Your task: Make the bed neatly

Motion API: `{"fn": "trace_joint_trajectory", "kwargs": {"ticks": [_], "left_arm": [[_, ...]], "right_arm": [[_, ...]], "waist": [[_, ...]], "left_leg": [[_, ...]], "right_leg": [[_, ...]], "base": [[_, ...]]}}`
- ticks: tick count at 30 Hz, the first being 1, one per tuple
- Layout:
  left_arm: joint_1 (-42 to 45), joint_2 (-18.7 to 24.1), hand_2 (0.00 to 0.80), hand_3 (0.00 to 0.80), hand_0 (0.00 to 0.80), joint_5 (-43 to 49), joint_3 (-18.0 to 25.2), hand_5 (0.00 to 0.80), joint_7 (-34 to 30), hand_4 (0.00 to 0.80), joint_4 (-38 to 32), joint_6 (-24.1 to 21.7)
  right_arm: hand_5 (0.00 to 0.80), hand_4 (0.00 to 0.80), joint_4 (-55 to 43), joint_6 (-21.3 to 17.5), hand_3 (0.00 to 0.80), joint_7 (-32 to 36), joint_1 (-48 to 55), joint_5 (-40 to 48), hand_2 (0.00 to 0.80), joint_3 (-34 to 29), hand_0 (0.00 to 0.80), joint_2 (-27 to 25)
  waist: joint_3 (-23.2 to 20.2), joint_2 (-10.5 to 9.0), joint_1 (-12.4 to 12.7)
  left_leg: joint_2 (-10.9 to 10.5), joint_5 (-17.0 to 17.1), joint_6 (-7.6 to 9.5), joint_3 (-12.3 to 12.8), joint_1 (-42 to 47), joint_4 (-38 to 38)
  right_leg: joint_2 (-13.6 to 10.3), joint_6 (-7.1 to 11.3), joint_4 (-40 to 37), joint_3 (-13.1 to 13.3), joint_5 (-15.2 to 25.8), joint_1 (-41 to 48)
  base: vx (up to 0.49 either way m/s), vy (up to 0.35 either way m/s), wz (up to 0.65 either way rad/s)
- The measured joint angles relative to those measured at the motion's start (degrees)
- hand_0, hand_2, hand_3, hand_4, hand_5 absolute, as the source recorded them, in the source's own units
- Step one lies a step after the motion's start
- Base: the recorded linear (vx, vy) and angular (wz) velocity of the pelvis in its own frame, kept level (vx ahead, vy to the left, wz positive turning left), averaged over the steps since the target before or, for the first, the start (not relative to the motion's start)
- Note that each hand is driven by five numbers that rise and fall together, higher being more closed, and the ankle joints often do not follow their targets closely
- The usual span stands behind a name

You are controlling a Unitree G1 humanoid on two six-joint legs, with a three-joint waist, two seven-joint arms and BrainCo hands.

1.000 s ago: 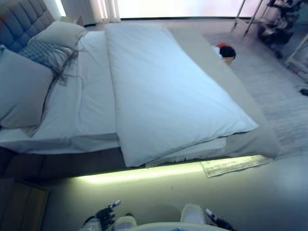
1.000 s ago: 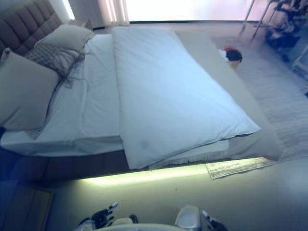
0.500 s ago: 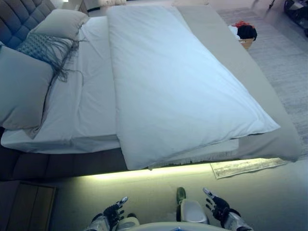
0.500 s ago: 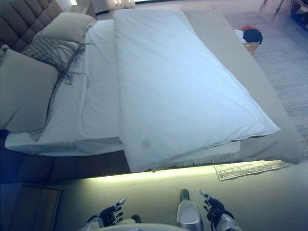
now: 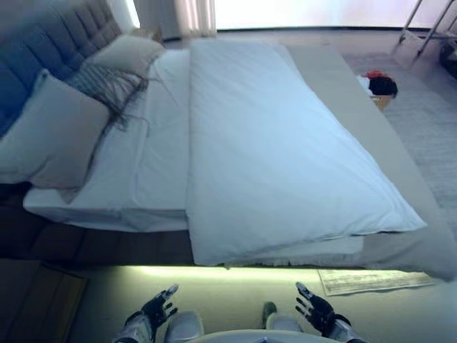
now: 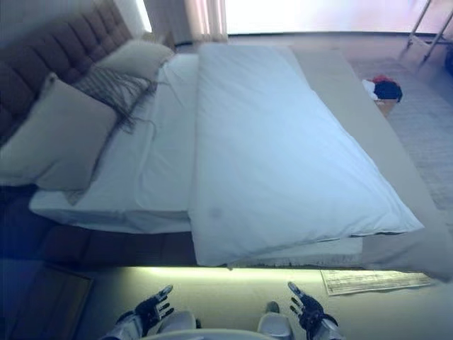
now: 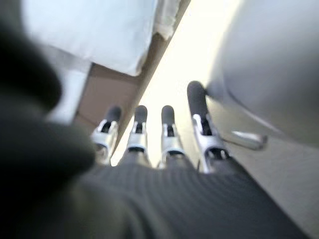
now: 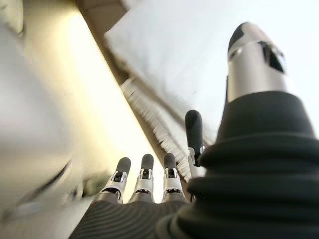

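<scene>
Bedroom floor, glowing strip under the bed (image 5: 86, 246). White duvet (image 5: 285, 157) covers the right two-thirds, stopping short of the pillows (image 5: 57, 132); sheet (image 5: 161, 153) bare between. Left hand (image 5: 156, 309) and right hand (image 5: 314, 310) hang low, fingers straight, empty. Judgement: pinch the near corner, draw evenly headward, no bunching.

Bare floor (image 5: 235, 286) runs along the frame's bottom — the bed (image 5: 107, 246) edge blocks the way above; rug (image 5: 375, 280) lower right.
</scene>
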Motion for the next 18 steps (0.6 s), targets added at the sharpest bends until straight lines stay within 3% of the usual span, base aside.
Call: {"fn": "trace_joint_trajectory", "kwargs": {"ticks": [1,2,3,4,5,6,10,12,18], "left_arm": [[0.0,-0.3,0.000,0.000,0.000,0.1,-0.1,0.000,-0.1,0.000,0.1,0.2],[0.2,-0.8,0.000,0.000,0.000,0.1,-0.7,0.000,-0.1,0.000,0.7,0.5],[0.2,-0.9,0.000,0.000,0.000,0.1,-1.0,0.000,0.1,0.000,0.5,0.3],[0.2,0.3,0.000,0.000,0.000,0.1,-1.1,0.000,0.0,0.000,0.3,0.3],[0.2,1.2,0.000,0.000,0.000,0.1,-1.1,0.000,0.0,0.000,0.3,0.3],[-0.1,1.9,0.000,0.000,0.000,0.1,-1.1,0.000,0.2,0.000,-0.1,0.4],[3.1,0.9,0.000,0.000,0.000,0.2,-3.5,0.000,-0.1,0.000,-0.2,1.7],[4.1,0.8,0.000,0.000,0.000,0.1,-4.7,0.000,-0.1,0.000,-0.7,2.0],[2.1,0.9,0.000,0.000,0.000,-0.5,-5.6,0.000,-0.3,0.000,-1.9,1.3]], "right_arm": [[0.000,0.000,-0.5,1.0,0.000,-0.1,-0.3,0.5,0.000,0.3,0.000,-0.4],[0.000,0.000,-0.5,1.7,0.000,-0.2,0.0,1.7,0.000,0.6,0.000,-0.8],[0.000,0.000,-0.4,2.5,0.000,-0.1,0.9,3.2,0.000,0.5,0.000,-0.3],[0.000,0.000,-0.5,2.9,0.000,0.2,1.5,4.7,0.000,-0.3,0.000,-0.2],[0.000,0.000,-0.5,3.3,0.000,0.9,1.6,5.0,0.000,-0.7,0.000,0.1],[0.000,0.000,-0.6,3.2,0.000,1.6,1.2,5.0,0.000,-0.8,0.000,0.5],[0.000,0.000,-3.5,1.5,0.000,2.5,0.0,7.8,0.000,-0.7,0.000,0.3],[0.000,0.000,-4.4,1.4,0.000,2.7,-1.9,9.8,0.000,-0.7,0.000,0.7],[0.000,0.000,-4.7,0.1,0.000,1.2,-7.9,13.4,0.000,-1.4,0.000,0.4]], "waist": [[0.1,1.48,-0.1],[0.0,3.37,0.4],[0.2,2.98,1.2],[0.2,1.59,1.2],[0.2,-0.40,1.3],[0.3,-1.97,1.3],[1.0,0.59,1.5],[0.6,1.20,1.6],[2.1,0.81,3.3]], "left_leg": [[0.1,-1.4,2.69,-0.3,-0.3,-2.3],[1.0,0.3,3.17,-1.7,-0.5,-3.5],[1.5,0.6,3.25,-0.6,-0.5,-3.4],[0.6,0.7,3.14,-0.5,-0.4,-4.8],[-0.9,0.9,2.83,-0.5,0.0,-7.1],[-1.8,2.1,3.01,-0.5,1.3,-8.9],[-1.9,6.8,3.27,-0.8,3.4,-12.4],[-2.2,6.9,3.33,0.0,3.1,-12.3],[-0.9,6.9,2.65,-0.7,-3.0,-8.4]], "right_leg": [[1.1,0.52,-0.7,-0.3,0.1,0.2],[2.5,1.75,0.1,0.0,0.4,0.0],[1.9,1.22,6.7,0.8,-1.2,-2.1],[0.4,1.22,12.7,0.6,-3.6,-2.8],[-1.1,1.48,12.8,0.6,-6.2,-0.9],[-1.8,4.19,8.5,0.0,-6.6,1.9],[-1.6,4.60,5.0,-1.1,-5.7,4.6],[-2.1,4.53,5.0,-1.2,-5.5,3.7],[-1.0,4.27,5.8,-1.8,-5.3,-0.2]], "base": [[0.104,0.061,-0.65],[0.146,0.048,-0.57],[0.181,0.036,-0.32],[0.184,0.030,0.01],[0.173,0.027,0.38],[0.132,0.031,0.34],[0.029,0.013,0.05],[-0.041,-0.063,-0.01],[-0.126,-0.116,0.04]]}}
